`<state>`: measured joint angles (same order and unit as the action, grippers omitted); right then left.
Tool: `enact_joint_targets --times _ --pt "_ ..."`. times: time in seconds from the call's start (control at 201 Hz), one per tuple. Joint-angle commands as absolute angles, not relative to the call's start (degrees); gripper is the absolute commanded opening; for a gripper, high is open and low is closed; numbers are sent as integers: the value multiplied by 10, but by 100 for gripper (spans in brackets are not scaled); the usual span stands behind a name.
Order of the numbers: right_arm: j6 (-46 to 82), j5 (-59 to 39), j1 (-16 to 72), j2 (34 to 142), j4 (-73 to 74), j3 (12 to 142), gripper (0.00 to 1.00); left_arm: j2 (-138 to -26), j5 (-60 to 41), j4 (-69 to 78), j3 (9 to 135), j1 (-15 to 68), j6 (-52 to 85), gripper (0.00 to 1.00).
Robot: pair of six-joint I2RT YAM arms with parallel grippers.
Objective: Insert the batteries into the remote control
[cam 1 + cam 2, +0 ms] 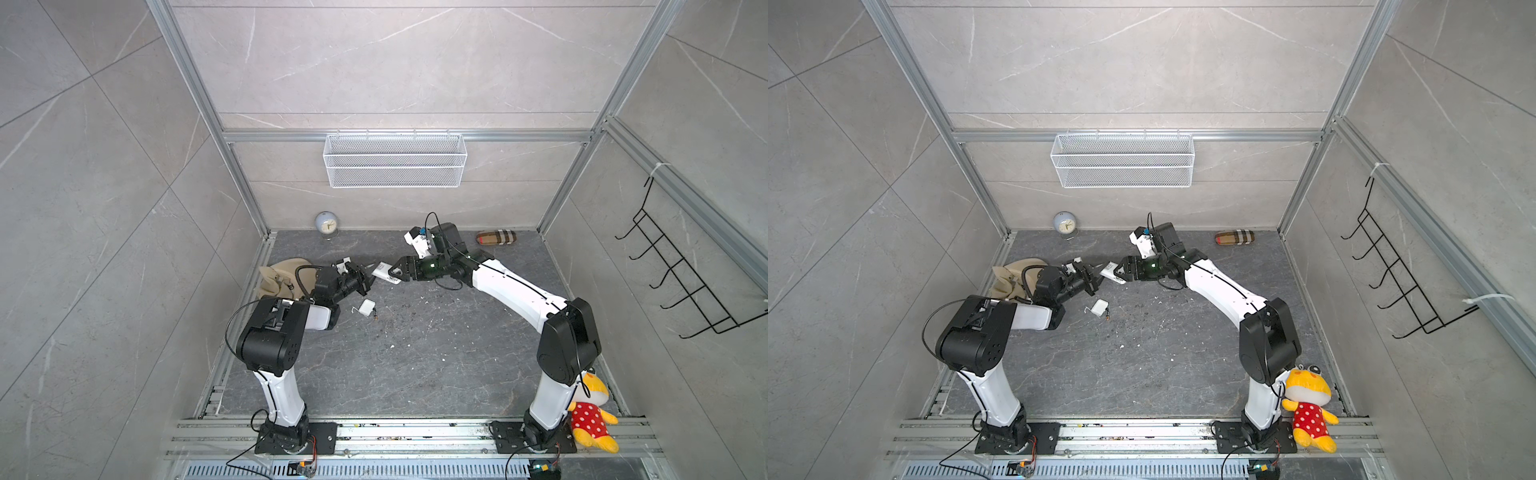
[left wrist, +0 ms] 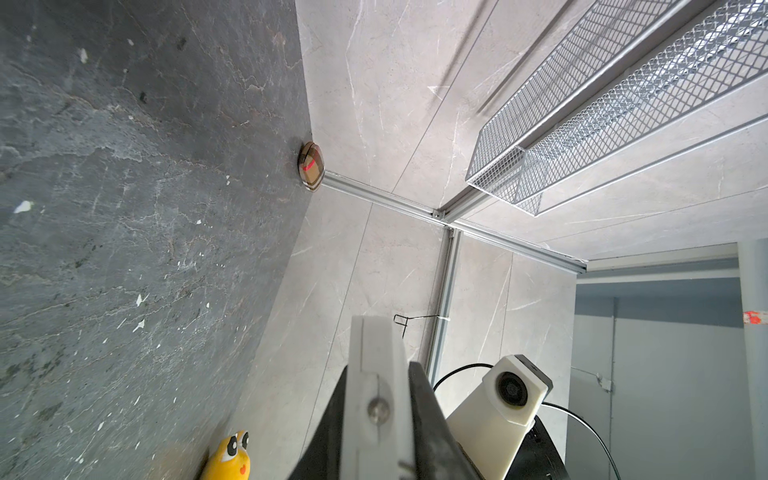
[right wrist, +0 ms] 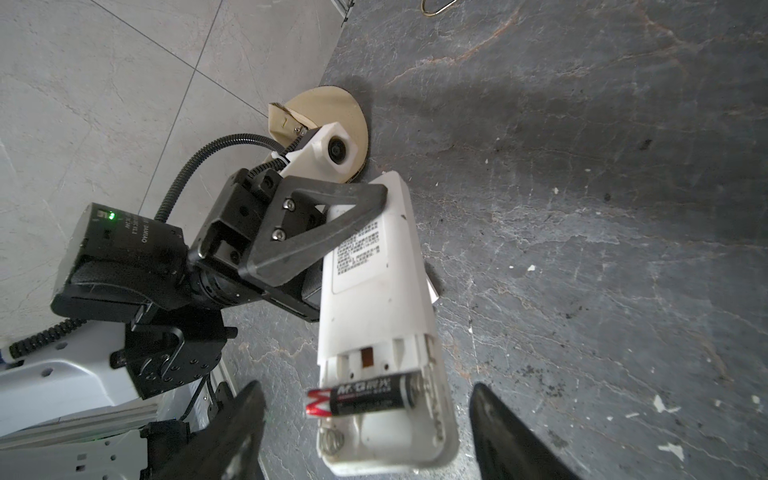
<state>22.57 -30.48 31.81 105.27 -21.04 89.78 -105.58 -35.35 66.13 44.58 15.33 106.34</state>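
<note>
One remote control (image 3: 374, 291), two batteries (image 3: 365, 399) (image 1: 375, 317), one loose cover (image 1: 366, 308), one clock (image 1: 327, 225), one plush toy (image 1: 592, 419).

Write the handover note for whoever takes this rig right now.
Left gripper: shut on the remote control.
Right gripper: open, fingers either side of the compartment end, holding nothing.
One battery lies crosswise over the open compartment, unseated, one end overhanging.
Back cover is off, on the table by the left arm; the small dark item beside it may be the second battery.
Left to do: seat this battery, load the second, refit the cover.
</note>
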Motion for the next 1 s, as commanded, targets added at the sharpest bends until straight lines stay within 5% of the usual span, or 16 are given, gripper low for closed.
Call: enact_joint_targets --times 0.0,0.991 --pt "214 -312 323 1055 -215 913 74 -1044 -373 676 466 150 1057 0" --pt "220 -302 333 1079 -219 929 67 -1033 -374 661 470 150 1056 0"
